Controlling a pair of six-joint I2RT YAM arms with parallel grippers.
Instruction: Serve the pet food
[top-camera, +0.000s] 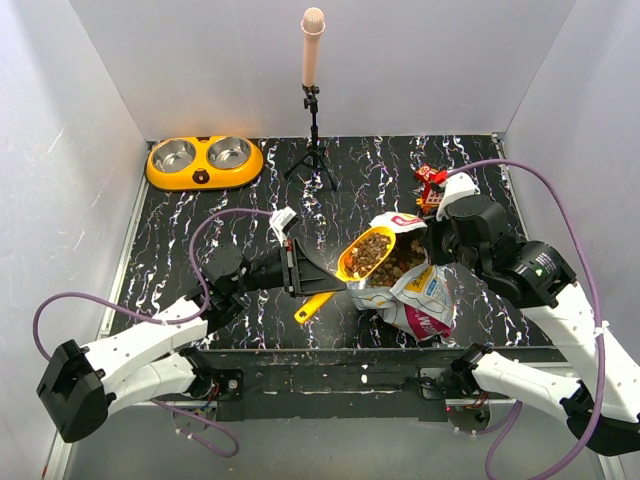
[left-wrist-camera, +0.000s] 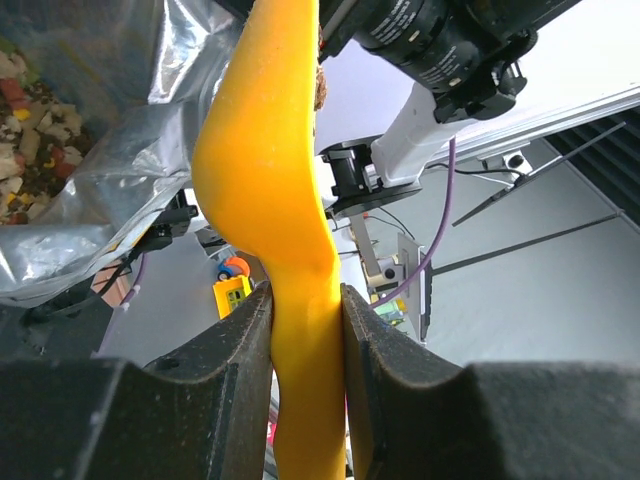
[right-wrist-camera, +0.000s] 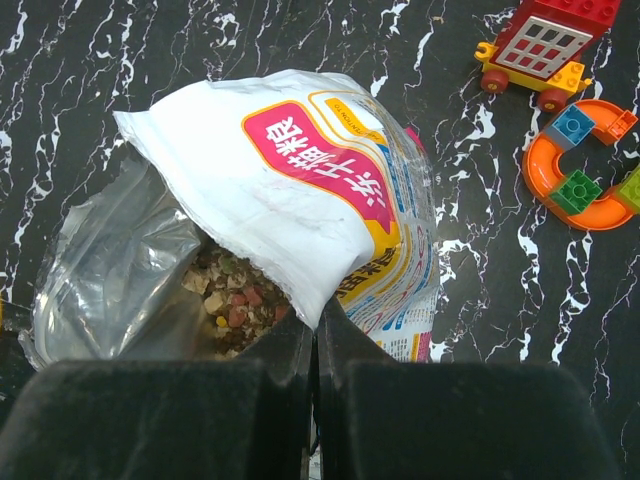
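Top external view: the left arm (top-camera: 150, 345) reaches in from the near left corner of the counter (top-camera: 380, 170), and its jaws clamp the handle of a yellow-orange scoop (top-camera: 346, 267). The scoop's bowl sits just past those jaws, on the side toward the right arm (top-camera: 530, 275), and it is heaped with pet food (top-camera: 372, 250), small brown and tan pieces. The handle's free end sticks out on the near side of the left jaws. The loaded bowl is at the open mouth of a crinkly white bag (top-camera: 425, 305) that lies on the counter between the two sets of jaws. More kibble shows inside the opening.

From the left wrist, the two dark fingers (left-wrist-camera: 225, 380) press flat against either side of the narrow yellow handle, so the jaws are narrow and closed on it. Up and to the left of them is the bag's silvery lining, with mixed kibble inside.

From the right wrist, the right jaws are closed with no gap, pinching the bag's upper edge right at the fingertips. The white flap with its magenta band spreads out just ahead of them. More of the food shows in the bag's mouth, just ahead and a little left of the pinch. Ahead and to the right of these jaws, well apart from the bag, lie a red brick toy on wheels (right-wrist-camera: 540, 45) and an orange curved piece (right-wrist-camera: 580, 170) carrying blue and green bricks.

An orange double bowl (top-camera: 205, 178) with steel cups stands at the far left of the counter, well beyond the left jaws and apart from the scoop.
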